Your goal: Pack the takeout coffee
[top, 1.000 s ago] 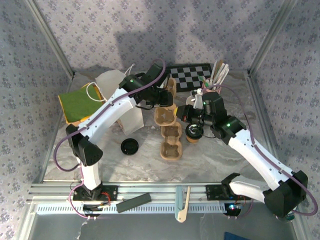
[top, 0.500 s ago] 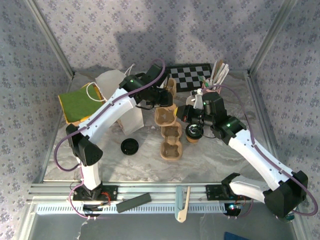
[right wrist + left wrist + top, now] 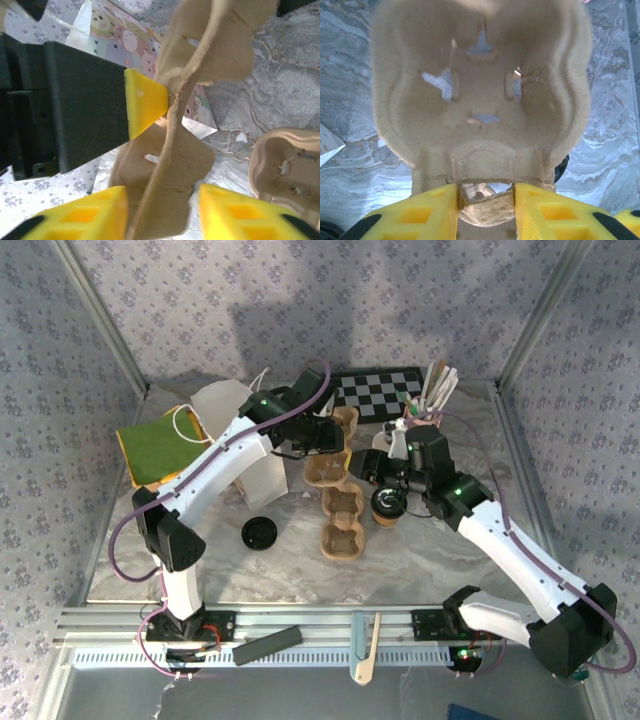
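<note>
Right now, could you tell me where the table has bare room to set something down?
Bare tabletop runs along the near edge, in front of the black lid and the tray. The middle is crowded around tray and cup.

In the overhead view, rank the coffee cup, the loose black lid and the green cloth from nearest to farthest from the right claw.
Measured from the right claw, which sits at the cup tray:
1. Coffee cup: right beside the claw, on its near side.
2. Black lid: across the tray, on the left arm's side.
3. Green cloth: far left of the table.
</note>
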Motion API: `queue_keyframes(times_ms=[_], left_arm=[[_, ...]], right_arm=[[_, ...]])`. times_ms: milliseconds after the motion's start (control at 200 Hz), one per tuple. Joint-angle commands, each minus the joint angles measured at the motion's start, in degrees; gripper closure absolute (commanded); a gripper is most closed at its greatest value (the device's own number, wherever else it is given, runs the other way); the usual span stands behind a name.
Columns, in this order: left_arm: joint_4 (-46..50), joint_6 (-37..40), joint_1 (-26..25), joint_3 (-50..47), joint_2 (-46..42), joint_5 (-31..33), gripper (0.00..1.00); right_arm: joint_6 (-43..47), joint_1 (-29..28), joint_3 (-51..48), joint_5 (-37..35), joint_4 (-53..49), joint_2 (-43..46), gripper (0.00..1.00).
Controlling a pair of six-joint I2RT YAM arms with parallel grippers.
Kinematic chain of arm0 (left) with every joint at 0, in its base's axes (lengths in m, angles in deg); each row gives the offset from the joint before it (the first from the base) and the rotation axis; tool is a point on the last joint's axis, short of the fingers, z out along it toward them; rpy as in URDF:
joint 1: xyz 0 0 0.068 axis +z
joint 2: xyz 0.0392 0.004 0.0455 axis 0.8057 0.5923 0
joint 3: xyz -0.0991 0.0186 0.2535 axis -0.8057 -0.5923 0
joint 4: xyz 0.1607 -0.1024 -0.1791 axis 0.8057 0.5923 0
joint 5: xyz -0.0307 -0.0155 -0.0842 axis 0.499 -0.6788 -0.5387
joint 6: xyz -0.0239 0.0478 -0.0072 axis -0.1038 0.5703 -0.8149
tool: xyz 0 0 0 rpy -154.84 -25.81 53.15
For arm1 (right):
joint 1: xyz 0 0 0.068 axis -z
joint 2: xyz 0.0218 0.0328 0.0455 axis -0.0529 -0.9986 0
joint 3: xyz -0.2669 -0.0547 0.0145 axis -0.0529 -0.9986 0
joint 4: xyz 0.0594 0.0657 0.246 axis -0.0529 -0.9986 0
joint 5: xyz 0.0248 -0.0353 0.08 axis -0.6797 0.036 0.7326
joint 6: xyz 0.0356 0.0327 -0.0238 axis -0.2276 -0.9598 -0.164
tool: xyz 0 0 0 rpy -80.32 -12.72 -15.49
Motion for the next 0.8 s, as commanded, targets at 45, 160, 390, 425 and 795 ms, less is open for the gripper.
queue_keyframes(times_ms=[45,160,390,425,795], left_arm=[[2.5,0.3,0.5,1.7,-1.8,1.7,0.66],[3.2,0.5,0.4,2.7,-1.9,1.9,0.67],[2.4,0.0,0.3,0.6,-1.8,1.2,0.69],[1.8,-0.3,0.2,-0.3,-2.0,1.0,0.69],[-3.4,-1.5,-0.1,-11.6,-5.9,1.1,0.69]], right_arm=[[0.9,1.5,-0.7,-0.6,-1.7,2.9,0.32],[1.0,3.0,-1.6,-0.5,-2.4,4.4,0.30],[-0.3,4.1,-3.5,1.8,-0.2,3.7,0.31],[-1.0,4.1,-3.7,2.3,0.3,3.2,0.31],[-10.6,2.1,-6.5,5.2,8.2,-1.2,0.29]])
